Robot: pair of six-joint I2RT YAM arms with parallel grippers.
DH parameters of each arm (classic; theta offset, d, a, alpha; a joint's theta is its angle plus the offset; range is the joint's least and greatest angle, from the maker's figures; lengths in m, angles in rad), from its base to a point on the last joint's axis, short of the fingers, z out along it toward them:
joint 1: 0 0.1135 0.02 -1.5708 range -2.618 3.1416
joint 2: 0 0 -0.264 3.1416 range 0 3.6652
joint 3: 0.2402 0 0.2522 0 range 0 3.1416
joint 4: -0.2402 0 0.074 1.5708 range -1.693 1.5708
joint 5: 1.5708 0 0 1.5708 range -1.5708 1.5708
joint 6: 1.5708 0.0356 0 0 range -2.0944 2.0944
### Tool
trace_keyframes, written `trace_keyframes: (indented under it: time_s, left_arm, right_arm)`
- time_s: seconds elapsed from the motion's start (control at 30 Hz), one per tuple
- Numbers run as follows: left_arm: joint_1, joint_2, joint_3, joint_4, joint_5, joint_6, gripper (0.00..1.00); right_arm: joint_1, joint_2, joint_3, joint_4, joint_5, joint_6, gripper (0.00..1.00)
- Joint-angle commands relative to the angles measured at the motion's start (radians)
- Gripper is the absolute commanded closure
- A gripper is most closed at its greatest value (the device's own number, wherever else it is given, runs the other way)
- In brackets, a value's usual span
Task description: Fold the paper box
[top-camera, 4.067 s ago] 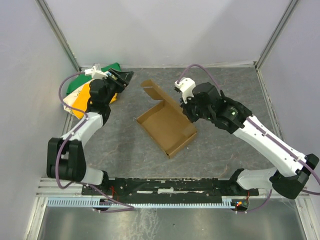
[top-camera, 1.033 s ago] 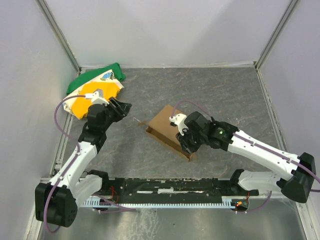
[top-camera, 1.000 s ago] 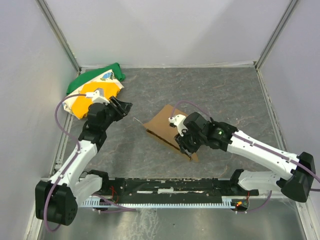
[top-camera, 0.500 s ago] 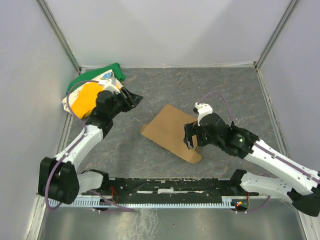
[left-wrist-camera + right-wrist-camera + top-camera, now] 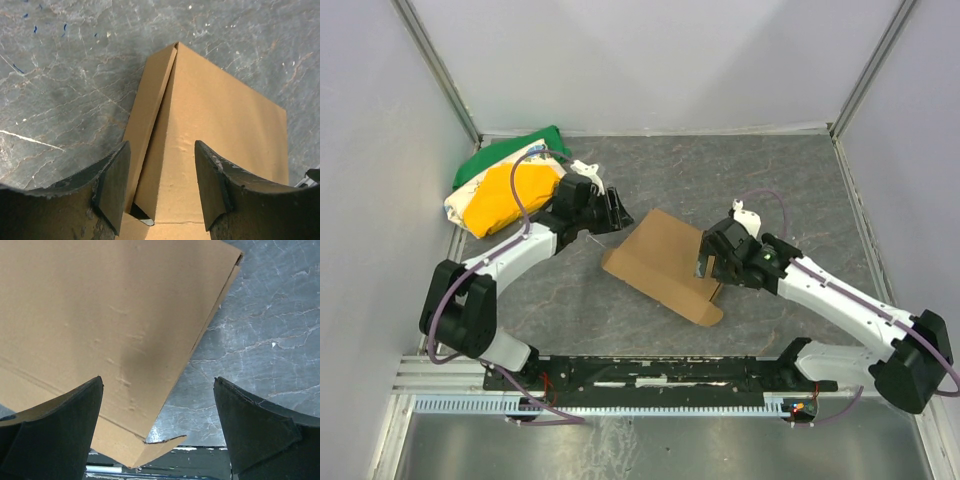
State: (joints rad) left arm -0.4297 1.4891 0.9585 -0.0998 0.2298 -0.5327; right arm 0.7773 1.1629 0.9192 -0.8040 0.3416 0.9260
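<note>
Paper box [image 5: 660, 262] centre, cloth bundle [image 5: 503, 190] far left

Even diffuse overhead light, soft shadows, sharp.

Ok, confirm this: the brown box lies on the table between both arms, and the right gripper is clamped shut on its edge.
Wrong on the grip: the right gripper is open, its jaws spread wide over the edge of the paper box, as the right wrist view shows. The rest stands.
</note>
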Motion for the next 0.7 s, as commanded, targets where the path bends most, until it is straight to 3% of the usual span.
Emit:
trace_keyframes:
  time_s: [0.0, 0.3, 0.67]
  left_arm:
    - [-0.008, 0.005, -0.001, -0.009, 0.031, 0.057, 0.39]
    - [-0.031, 0.019, -0.139, 0.129, 0.166, -0.025, 0.39]
    - [-0.055, -0.091, -0.219, 0.211, 0.189, -0.118, 0.39]
  right_arm:
    - [-0.018, 0.038, -0.022, 0.024, -0.01, 0.058, 0.0]
    - [-0.049, 0.067, -0.112, 0.171, -0.117, 0.037, 0.0]
    - [-0.145, 0.136, -0.029, 0.238, -0.224, -0.088, 0.0]
